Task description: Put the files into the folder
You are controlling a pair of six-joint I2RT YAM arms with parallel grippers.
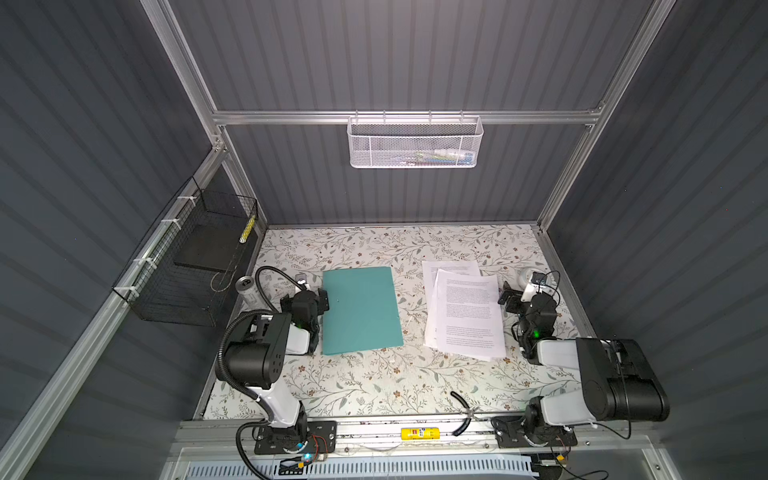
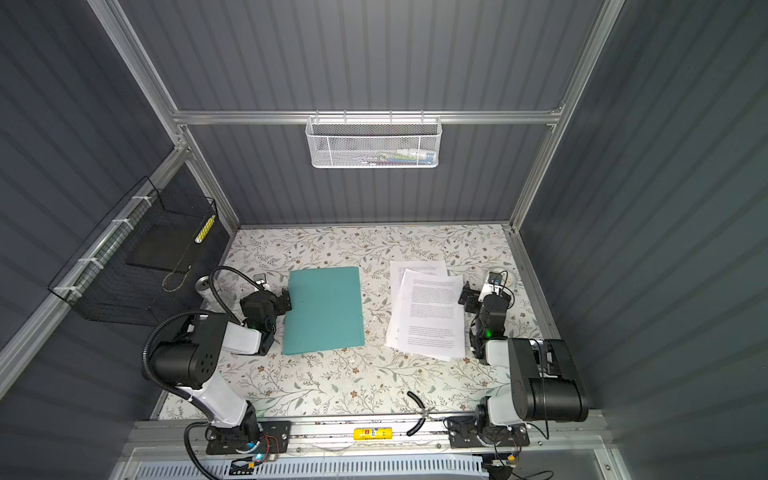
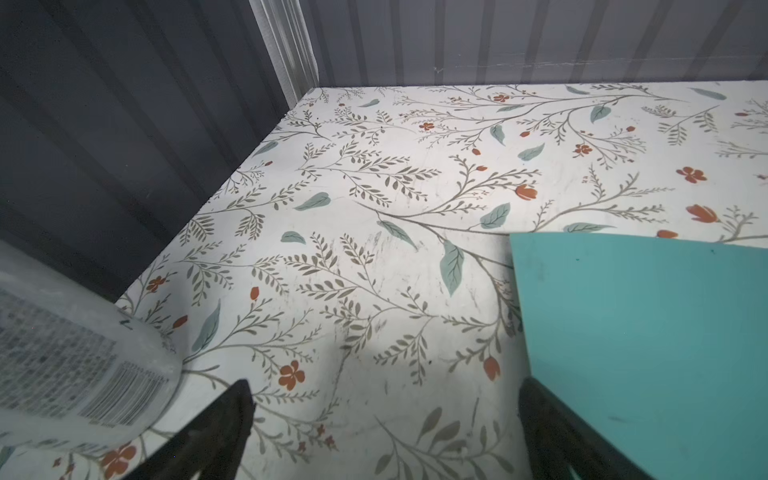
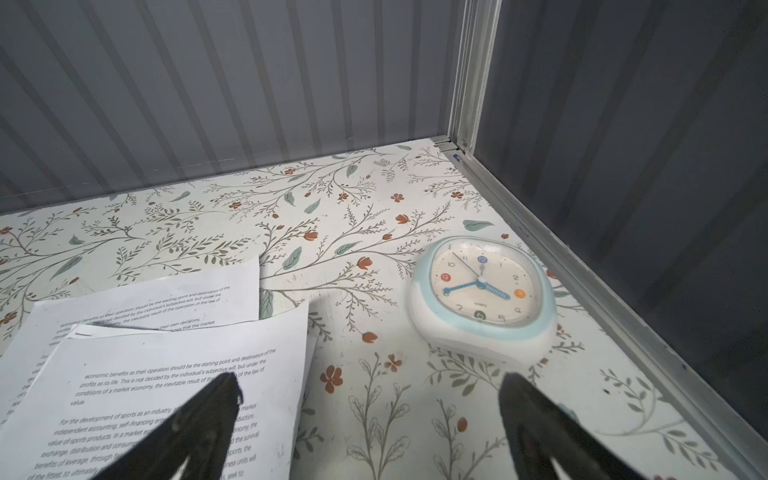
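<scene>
The teal folder [image 1: 361, 311] [image 2: 324, 309] lies shut and flat at the table's middle left. In the left wrist view its corner [image 3: 644, 332] shows. The files [image 1: 463, 311] [image 2: 430, 311], a loose fanned stack of white printed sheets, lie to its right, apart from it. My left gripper [image 1: 305, 297] [image 2: 270, 301] [image 3: 384, 386] is open just off the folder's left edge, with only tabletop between its fingers. My right gripper [image 1: 525, 297] [image 2: 484, 297] [image 4: 370, 384] is open beside the files' [image 4: 166, 374] right edge. One of its fingers [image 4: 216, 407] hangs over the top sheet.
A white-and-blue clock [image 1: 528, 279] [image 4: 482, 291] lies just beyond my right gripper. A silver can [image 1: 246, 289] [image 3: 62, 365] stands left of my left gripper. A black wire basket [image 1: 187, 266] on the left wall holds a black slab [image 1: 203, 249]. A white mesh basket [image 1: 415, 143] hangs on the back wall.
</scene>
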